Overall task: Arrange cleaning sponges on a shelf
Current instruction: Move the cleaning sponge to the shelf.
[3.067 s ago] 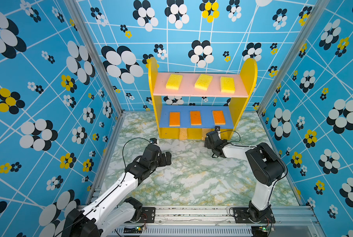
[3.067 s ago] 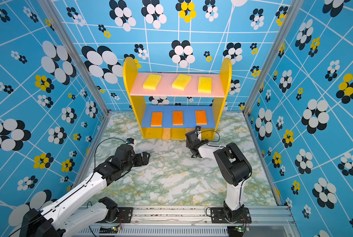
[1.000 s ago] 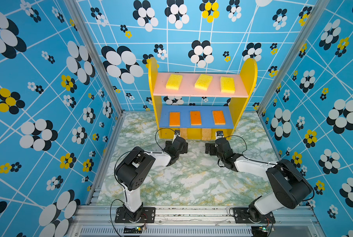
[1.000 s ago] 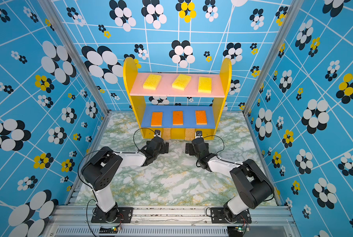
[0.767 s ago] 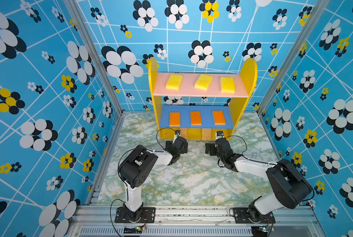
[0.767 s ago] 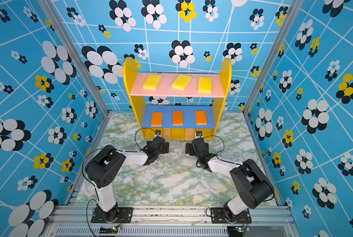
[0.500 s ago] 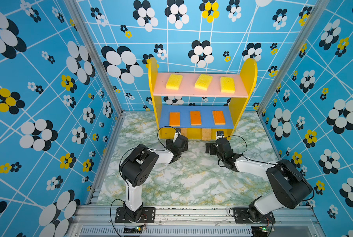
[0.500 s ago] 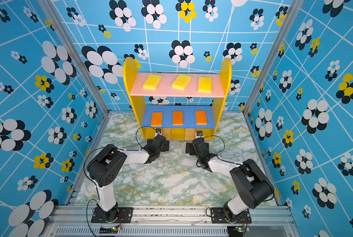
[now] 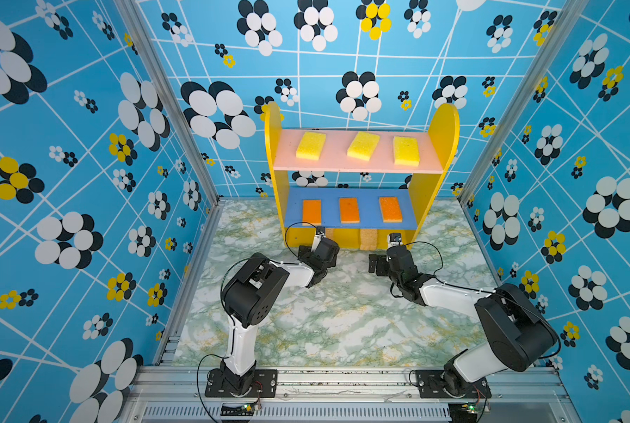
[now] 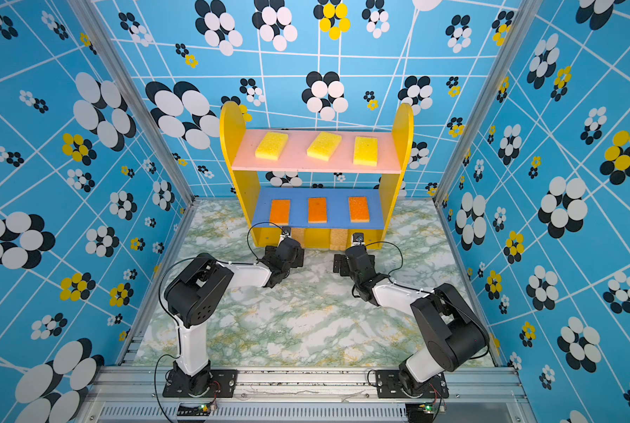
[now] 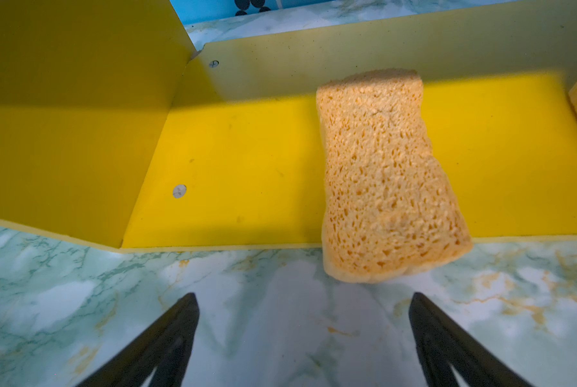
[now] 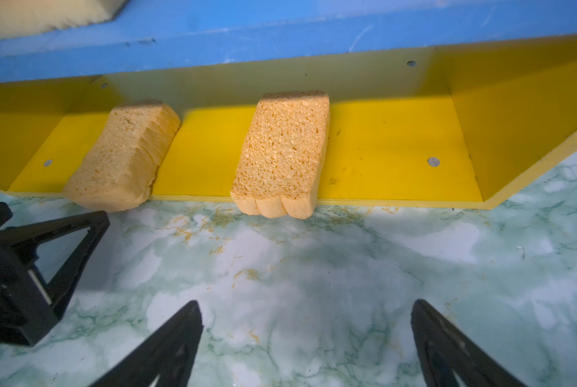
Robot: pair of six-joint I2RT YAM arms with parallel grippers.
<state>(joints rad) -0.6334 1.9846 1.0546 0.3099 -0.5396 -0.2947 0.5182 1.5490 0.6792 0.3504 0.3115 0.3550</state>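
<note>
The shelf (image 9: 442,129) stands at the back. Three yellow cleaning sponges, one of them (image 9: 363,145), lie on its pink board. Three orange ones, such as (image 9: 349,210), lie on the blue board. Two porous tan sponges rest on the yellow base, poking over its front edge: one (image 11: 381,187) ahead of my left gripper (image 11: 304,298), another (image 12: 283,150) ahead of my right gripper (image 12: 305,305). Both grippers hover low over the marble just short of the base, open and empty. In both top views the blue board hides most of the tan sponges.
Patterned blue walls close in the marble floor (image 9: 335,322) on three sides. My left gripper (image 12: 50,214) shows in the right wrist view, close beside the left tan sponge (image 12: 126,157). The arm bases sit on the front rail (image 9: 343,381).
Since the earliest frames my left gripper has swung in from the left to the shelf's base and the right elbow has dropped rightward. Over the last second only the left elbow shifted slightly.
</note>
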